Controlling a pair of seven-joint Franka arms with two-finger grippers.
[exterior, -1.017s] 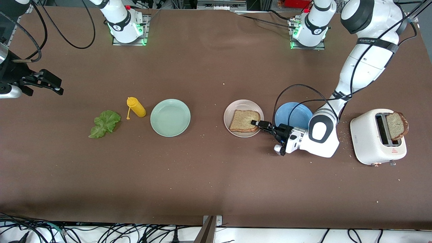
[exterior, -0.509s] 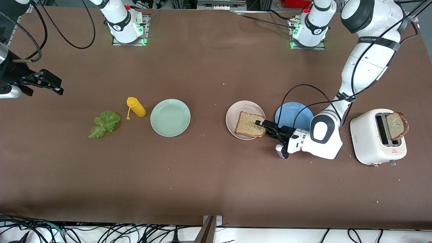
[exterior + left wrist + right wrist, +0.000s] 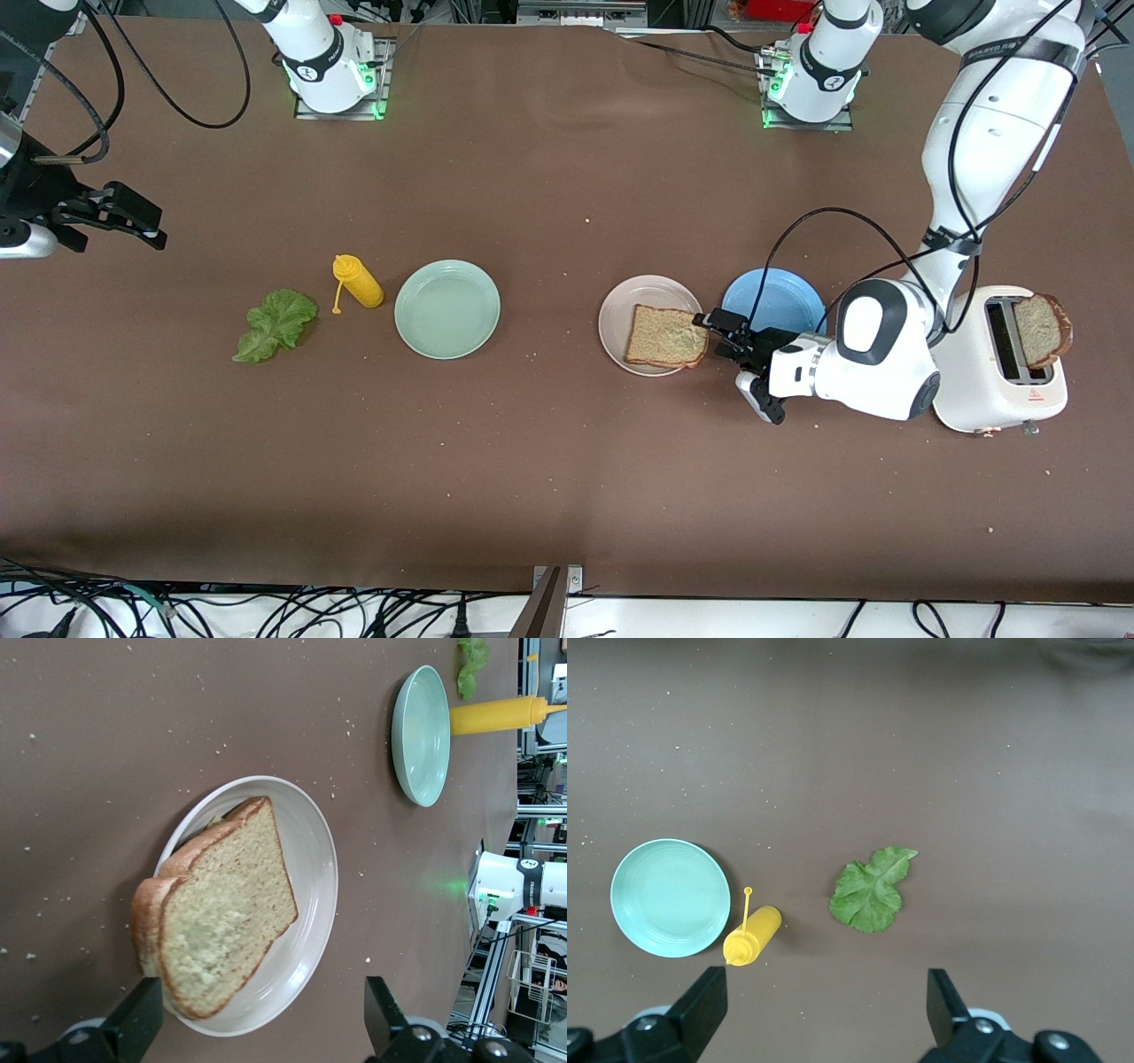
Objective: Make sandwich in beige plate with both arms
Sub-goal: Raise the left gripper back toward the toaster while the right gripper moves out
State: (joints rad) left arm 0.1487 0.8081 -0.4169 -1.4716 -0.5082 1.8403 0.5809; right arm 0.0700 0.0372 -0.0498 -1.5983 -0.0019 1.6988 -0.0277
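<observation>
The beige plate [image 3: 631, 306] holds one brown bread slice [image 3: 666, 337] whose corner overhangs the rim toward the left arm's end. My left gripper [image 3: 719, 335] is open and empty, low beside the plate, just off that corner. In the left wrist view the slice [image 3: 221, 912] lies on the plate [image 3: 319, 877] and the gripper [image 3: 257, 1028] stands wide open. A second bread slice [image 3: 1041, 330] sticks out of the white toaster [image 3: 966, 354]. The lettuce leaf [image 3: 275, 323] lies on the table; it also shows in the right wrist view [image 3: 873, 890]. My right gripper [image 3: 115, 217] waits open, high at the right arm's end.
A blue plate [image 3: 780, 297] sits between the beige plate and the toaster, partly under the left arm. A mint-green plate [image 3: 447, 308] and a yellow squeeze bottle [image 3: 357, 281] lie between the beige plate and the lettuce. Crumbs are scattered near the toaster.
My left gripper has drawn back off the bread slice toward the toaster. The plate and slice have slid a little toward the left arm's end. The right arm has not moved.
</observation>
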